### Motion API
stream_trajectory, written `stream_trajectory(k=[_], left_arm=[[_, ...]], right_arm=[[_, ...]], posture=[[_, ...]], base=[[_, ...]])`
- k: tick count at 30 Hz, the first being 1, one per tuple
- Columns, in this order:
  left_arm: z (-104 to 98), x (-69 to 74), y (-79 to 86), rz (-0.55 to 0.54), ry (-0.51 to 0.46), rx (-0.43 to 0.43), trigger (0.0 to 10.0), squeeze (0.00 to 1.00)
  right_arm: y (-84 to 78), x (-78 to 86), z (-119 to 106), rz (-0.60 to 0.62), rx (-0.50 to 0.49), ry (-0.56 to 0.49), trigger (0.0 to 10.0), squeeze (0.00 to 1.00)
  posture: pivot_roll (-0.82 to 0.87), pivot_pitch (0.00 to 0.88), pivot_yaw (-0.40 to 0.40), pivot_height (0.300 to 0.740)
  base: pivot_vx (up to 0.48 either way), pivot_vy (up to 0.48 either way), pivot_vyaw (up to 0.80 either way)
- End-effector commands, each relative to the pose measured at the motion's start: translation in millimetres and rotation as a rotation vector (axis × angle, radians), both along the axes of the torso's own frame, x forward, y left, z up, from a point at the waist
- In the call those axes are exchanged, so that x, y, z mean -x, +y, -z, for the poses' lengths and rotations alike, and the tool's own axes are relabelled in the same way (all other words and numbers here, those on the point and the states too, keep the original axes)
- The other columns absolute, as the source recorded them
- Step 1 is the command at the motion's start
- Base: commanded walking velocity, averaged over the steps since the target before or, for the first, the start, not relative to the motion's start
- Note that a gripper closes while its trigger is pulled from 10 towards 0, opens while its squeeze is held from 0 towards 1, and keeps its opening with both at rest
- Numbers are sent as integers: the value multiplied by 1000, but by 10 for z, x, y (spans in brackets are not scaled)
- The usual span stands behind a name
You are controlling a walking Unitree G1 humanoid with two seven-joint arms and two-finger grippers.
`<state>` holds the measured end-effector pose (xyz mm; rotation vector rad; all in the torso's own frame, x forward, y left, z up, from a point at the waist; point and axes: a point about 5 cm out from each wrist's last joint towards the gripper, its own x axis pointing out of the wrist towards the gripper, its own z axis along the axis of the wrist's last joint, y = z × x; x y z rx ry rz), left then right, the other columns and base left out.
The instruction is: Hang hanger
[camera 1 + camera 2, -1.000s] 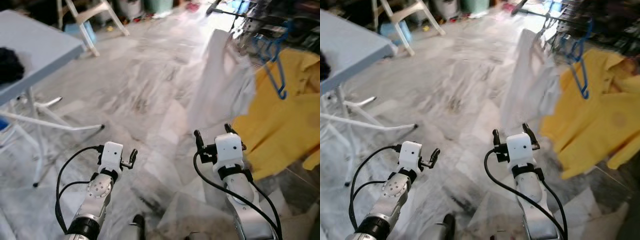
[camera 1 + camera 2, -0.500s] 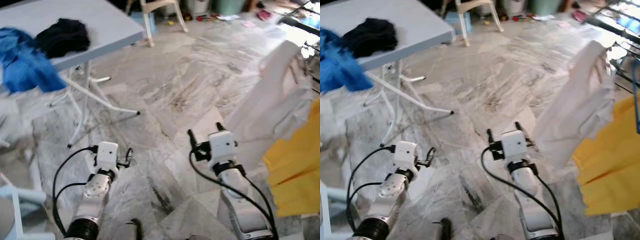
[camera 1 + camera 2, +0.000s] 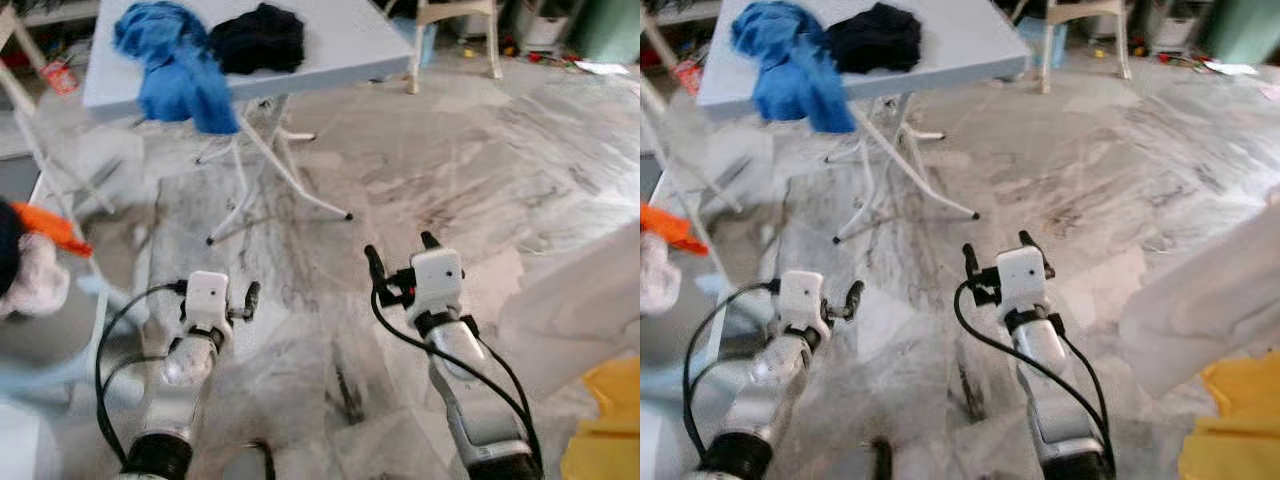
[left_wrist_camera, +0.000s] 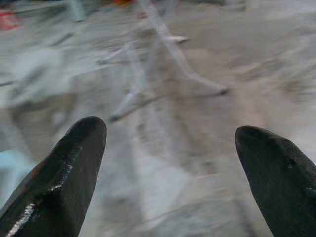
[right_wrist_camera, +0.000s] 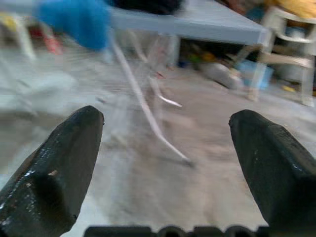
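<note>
My left gripper (image 3: 241,300) is held high over the marble floor, open, with nothing between its fingers (image 4: 74,163). My right gripper (image 3: 399,250) is beside it a little higher, also open and empty, its fingertips (image 5: 64,153) wide apart. A white garment (image 3: 580,300) hangs at the right edge, with a yellow garment (image 3: 605,440) below it in the corner. Both grippers are well short of these garments.
A grey folding table (image 3: 340,40) stands ahead, with a blue cloth (image 3: 175,60) draped over its edge and a black cloth (image 3: 258,38) on top. Its white legs (image 3: 270,170) splay toward me. A pale blue stool (image 3: 60,350) and an orange and white bundle (image 3: 30,260) are at the left. A white chair (image 3: 450,20) stands behind.
The camera has swung left: the table has come into the middle and the garments have slid to the right edge. Both grippers stay open.
</note>
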<state>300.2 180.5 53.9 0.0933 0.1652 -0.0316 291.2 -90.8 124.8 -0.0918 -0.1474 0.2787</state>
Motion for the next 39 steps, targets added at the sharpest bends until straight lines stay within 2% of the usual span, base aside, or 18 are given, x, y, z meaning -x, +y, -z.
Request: stream_trajectory(k=[1,9,18,39], left_arm=[[-29,0,-71,4,-9,16,10000,0],[-1,22,-111,7,5,24,10000,0],[-31,-8,-121,10,2,22,10000,0],[-12,-20,-174,25,22,11,10000,0]], right_arm=[[-94,22,31,6,6,7,10000,0],[-127,-22,2,10,-5,-1,10000,0],[-105,-27,-8,-3,-9,-7,10000,0],[-102,2,-14,-13,-18,-11,10000,0]], posture=[[-24,194,-20,740],[-29,187,-26,740],[-31,187,-21,740],[-42,185,-10,740]], base=[[0,0,0],[0,0,0],[0,280,0],[0,473,0]])
